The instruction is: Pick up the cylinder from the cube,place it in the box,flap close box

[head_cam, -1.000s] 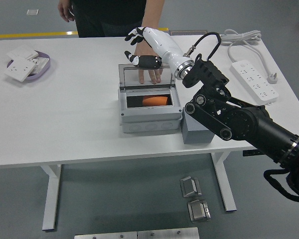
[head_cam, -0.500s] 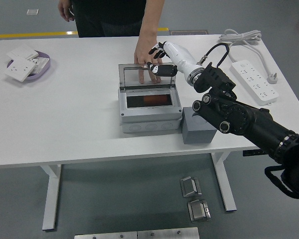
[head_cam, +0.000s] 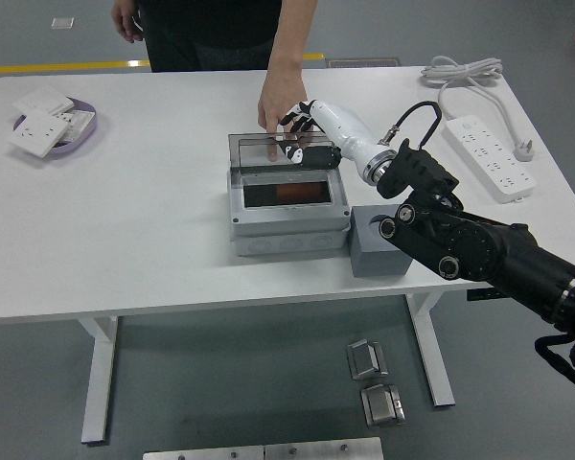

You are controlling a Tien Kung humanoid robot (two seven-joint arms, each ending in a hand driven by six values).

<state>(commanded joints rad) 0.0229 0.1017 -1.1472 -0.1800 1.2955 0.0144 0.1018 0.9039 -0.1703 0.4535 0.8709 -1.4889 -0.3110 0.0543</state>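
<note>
From my station I saw the right hand (head_cam: 305,144) reaching in from the right, its white forearm angled over the far right corner of the grey box (head_cam: 287,206). Its black-tipped fingers (head_cam: 293,151) were curled against the clear flap (head_cam: 268,150), which stood partly raised at the far edge of the box. I could not tell whether they gripped the flap or only pressed on it. The box sat near the middle of the white tabletop (head_cam: 125,240). Through its open top I made out the orange cylinder (head_cam: 292,192) lying inside, dim in the shadow. The grey cube (head_cam: 379,244) stood just to the right of the box, touching or nearly touching its side, with the black arm passing over it.

A person stood at the far side, and one of the person's hands (head_cam: 276,101) rested on the tabletop just behind the flap, close to the robot's fingers. A white power strip (head_cam: 494,153) lay at the far right, and a purple tray (head_cam: 53,125) of white plates sat at the far left.
</note>
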